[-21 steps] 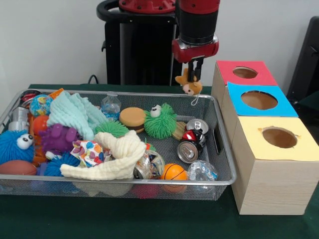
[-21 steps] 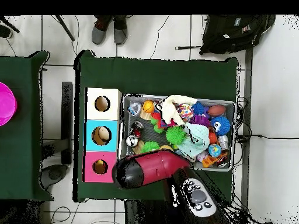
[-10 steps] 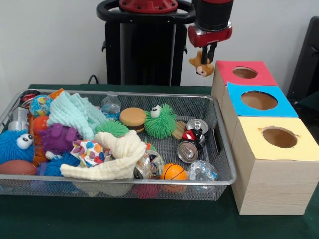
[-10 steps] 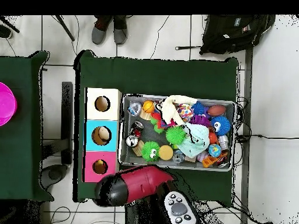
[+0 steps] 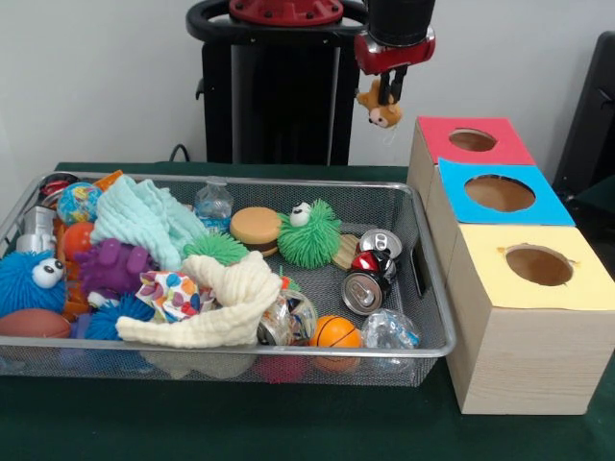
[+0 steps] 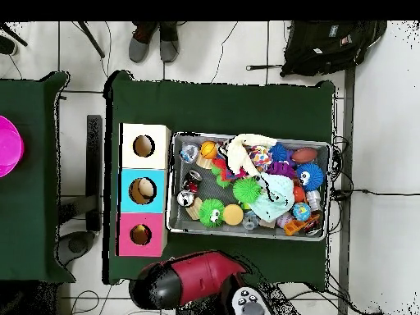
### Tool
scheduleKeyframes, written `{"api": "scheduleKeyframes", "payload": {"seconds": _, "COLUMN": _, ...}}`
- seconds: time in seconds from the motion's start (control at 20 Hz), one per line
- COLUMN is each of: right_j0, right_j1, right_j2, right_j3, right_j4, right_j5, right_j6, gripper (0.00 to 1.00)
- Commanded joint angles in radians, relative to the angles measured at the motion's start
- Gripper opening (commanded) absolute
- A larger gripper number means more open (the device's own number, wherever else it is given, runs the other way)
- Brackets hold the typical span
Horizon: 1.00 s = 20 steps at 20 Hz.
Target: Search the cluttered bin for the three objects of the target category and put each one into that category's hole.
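My gripper (image 5: 387, 86) hangs high above the table's far side, just left of the red-topped box, and is shut on a small tan plush animal (image 5: 383, 109) that dangles below it. Three wooden boxes stand in a row to the right of the bin, with a red-framed hole (image 5: 472, 140), a blue-framed hole (image 5: 499, 193) and a yellow-framed hole (image 5: 538, 264). The wire bin (image 5: 434, 351) holds several toys, cloths and cans. In the overhead view the red arm (image 6: 189, 277) covers the gripper, beyond the pink box top (image 6: 127, 238).
In the bin lie a green fuzzy ball with eyes (image 5: 309, 233), a burger toy (image 5: 255, 227), drink cans (image 5: 362, 291), a small basketball (image 5: 336, 332), a cream cloth (image 5: 226, 303) and a mint cloth (image 5: 144, 219). A person's feet (image 6: 153, 43) show beyond the table.
The gripper rose with the plush from over the bin's far right corner, swung toward the red box, then drifted slightly back and higher. Overhead, the arm drew off the bin.
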<state>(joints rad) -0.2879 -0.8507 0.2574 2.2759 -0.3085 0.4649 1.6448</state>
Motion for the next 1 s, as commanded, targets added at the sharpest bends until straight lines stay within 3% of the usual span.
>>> {"api": "scheduleKeyframes", "payload": {"seconds": 0.05, "right_j0": -0.062, "right_j1": 0.002, "right_j2": -0.041, "right_j3": -0.027, "right_j4": 0.074, "right_j5": -0.056, "right_j6": 0.192, "gripper": 0.0}}
{"api": "scheduleKeyframes", "payload": {"seconds": 0.45, "right_j0": -0.049, "right_j1": 0.004, "right_j2": -0.024, "right_j3": -0.033, "right_j4": 0.12, "right_j5": -0.059, "right_j6": 0.191, "gripper": 0.0}}
{"api": "scheduleKeyframes", "payload": {"seconds": 1.0, "right_j0": 0.059, "right_j1": 0.006, "right_j2": -0.03, "right_j3": 0.025, "right_j4": 0.192, "right_j5": -0.124, "right_j6": 0.253, "gripper": 0.0}}
